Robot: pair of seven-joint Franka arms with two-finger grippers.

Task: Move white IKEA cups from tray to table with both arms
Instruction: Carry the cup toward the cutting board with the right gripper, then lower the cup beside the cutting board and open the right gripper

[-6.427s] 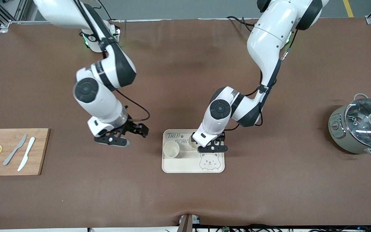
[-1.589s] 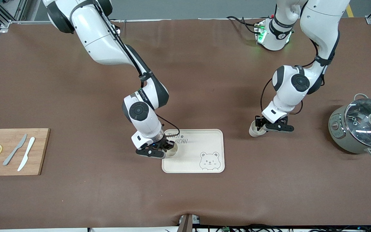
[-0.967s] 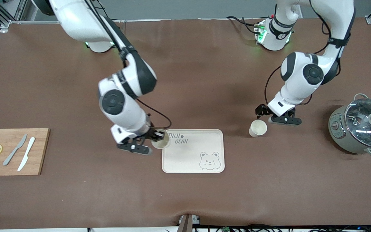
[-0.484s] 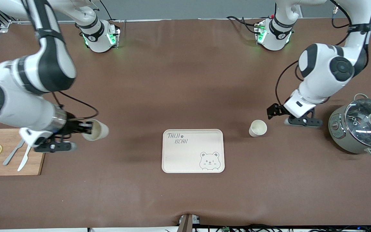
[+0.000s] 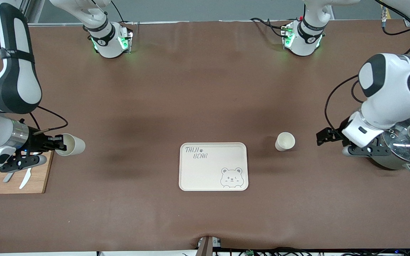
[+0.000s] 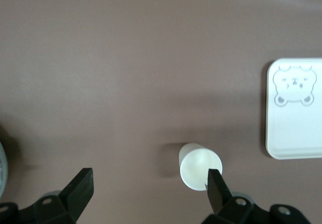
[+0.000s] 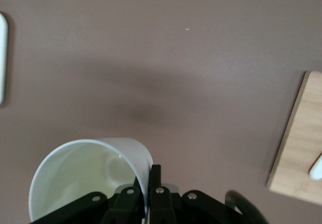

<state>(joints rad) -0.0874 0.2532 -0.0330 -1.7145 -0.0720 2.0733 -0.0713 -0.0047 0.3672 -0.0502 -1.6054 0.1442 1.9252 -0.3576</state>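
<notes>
— Where are the two cups?

— One white cup (image 5: 285, 141) stands upright on the brown bench (image 5: 205, 89), between the bear-print tray (image 5: 213, 166) and the lidded pot (image 5: 402, 142). The other cup (image 5: 70, 144) (tipped on its side) is pinched by its rim in the right pincer (image 5: 50, 149), in the air at the cutting board's (image 5: 16, 181) edge.

— And the left pincer (image 5: 336, 142)?

— Fingers spread wide, holding nothing — it hangs between the standing cup and the pot.
</notes>
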